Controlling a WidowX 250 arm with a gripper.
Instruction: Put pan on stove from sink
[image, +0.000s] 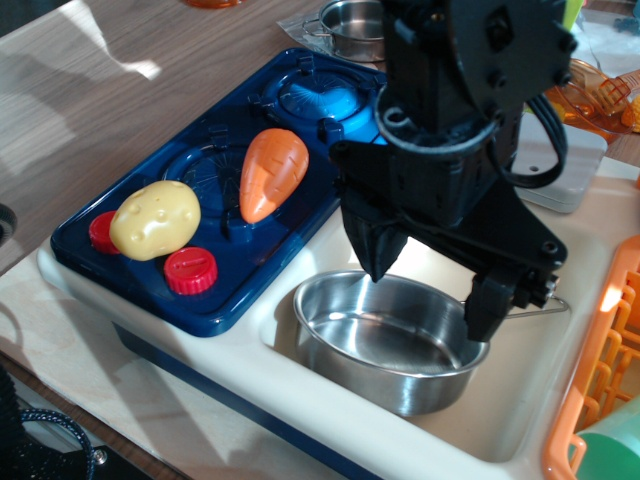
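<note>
the pan (390, 343) sits inside the sink (520, 420), toward its near-left part, upright and empty, its thin wire handle pointing right and mostly hidden behind the arm so only a short end shows by the right finger. the black gripper (432, 295) hangs right over the pan with its jaws spread wide apart and nothing between them: the left finger tip is at the far rim of the pan, the right finger tip is over the right rim where the handle starts; whether either finger touches the metal cannot be told. the bulky arm covers the far half of the sink and the right edge of the stove (130, 275). the stove lies just left of the sink, and its top is crowded: a yellow potato (156, 219) rests at the near-left end, between and partly over the two red knobs (190, 270), and an orange carrot (271, 172) lies across the middle burner, tip toward the front. a patch of sunlight (325, 100) shows on the far burner, close to the arm. behind the stove, on the wooden table (120, 100), stands a small steel pot (352, 25), partly cut off by the arm. an orange rack (600, 370) borders the sink on the right, with something green (610, 445) at the bottom right corner.
</note>
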